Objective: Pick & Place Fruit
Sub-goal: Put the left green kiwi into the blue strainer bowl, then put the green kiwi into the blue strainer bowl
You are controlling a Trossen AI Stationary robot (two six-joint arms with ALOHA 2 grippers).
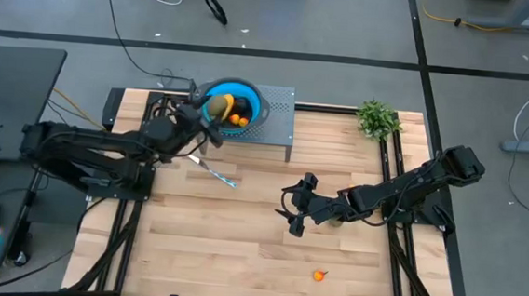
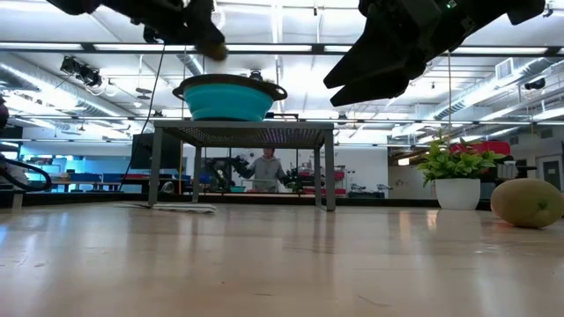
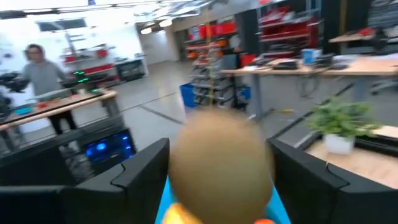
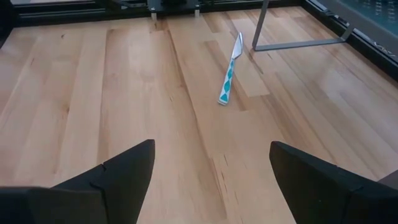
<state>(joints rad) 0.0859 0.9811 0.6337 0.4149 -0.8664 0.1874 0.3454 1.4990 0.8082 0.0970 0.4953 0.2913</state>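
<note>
The olive-brown oval fruit [image 3: 219,163] sits between the left gripper's [image 1: 212,126] fingers, right above the blue bowl [image 1: 253,101] on the small raised stand [image 1: 280,121] at the table's far left. It looks light, hard and smooth, likely to slip, so I'd take it across its middle. Whether the fingers clamp it or have let go, I cannot tell. Another oval [image 2: 527,202] and an orange piece [image 1: 318,275] wait nearer, on the right. The right gripper [image 1: 298,206] hovers mid-table, spread and empty.
</note>
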